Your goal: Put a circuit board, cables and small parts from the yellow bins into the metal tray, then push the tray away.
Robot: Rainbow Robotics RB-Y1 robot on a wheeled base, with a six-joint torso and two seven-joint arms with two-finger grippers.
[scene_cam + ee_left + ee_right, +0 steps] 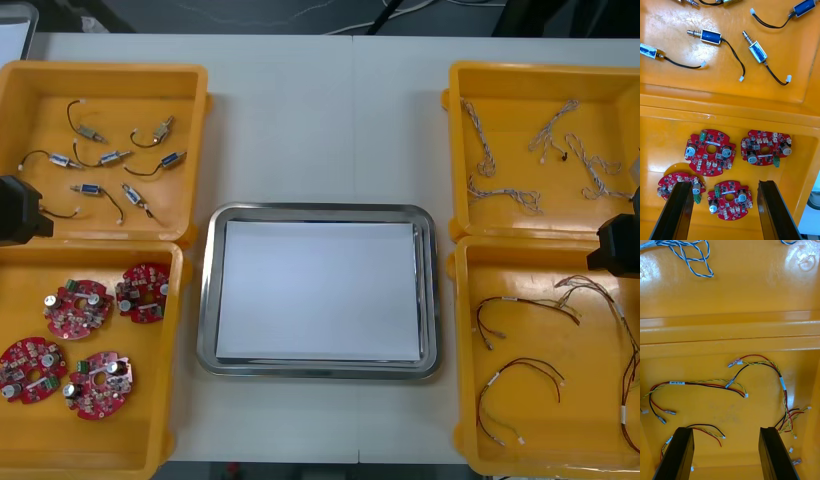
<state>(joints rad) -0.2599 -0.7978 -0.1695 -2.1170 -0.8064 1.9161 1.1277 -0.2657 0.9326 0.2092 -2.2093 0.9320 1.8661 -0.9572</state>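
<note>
Circuit boards: four in yellow bin left of metal tray, tray bare. Left jaws apart above boards; probably best to straddle one board squarely. Right jaws apart over cables, right of tray.

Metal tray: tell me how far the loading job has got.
Done: nothing; the tray shows just its white inside. In hand: the left gripper hangs open over the circuit boards, the right gripper open over the red and yellow cables, neither gripping anything. Left: a board, cables and small parts go into the tray, then the push away.
</note>
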